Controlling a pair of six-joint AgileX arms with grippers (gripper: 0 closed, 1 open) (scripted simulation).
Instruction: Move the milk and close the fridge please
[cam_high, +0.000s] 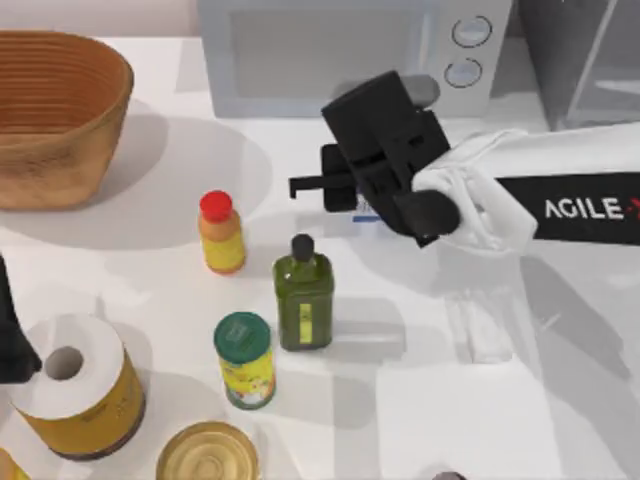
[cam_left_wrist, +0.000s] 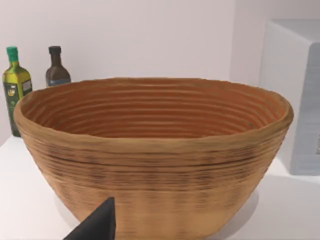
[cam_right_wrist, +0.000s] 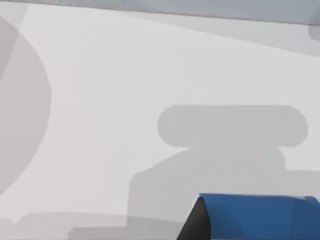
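Whether the black fingers (cam_right_wrist: 196, 222) of the right gripper (cam_high: 340, 185) clasp the small blue-topped milk carton (cam_right_wrist: 260, 216) I cannot tell; it hangs over the carton, before the white microwave (cam_high: 340, 50), the grey metallic fridge (cam_high: 580, 55) top right.

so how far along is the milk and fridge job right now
Nothing looks finished yet. In hand: the right claw hangs in front of the white microwave, over the small blue-topped milk carton, whose top sits beside a dark fingertip; a grip isn't confirmed. Left: moving the milk and closing the large grey fridge. The left arm is parked near the woven basket.
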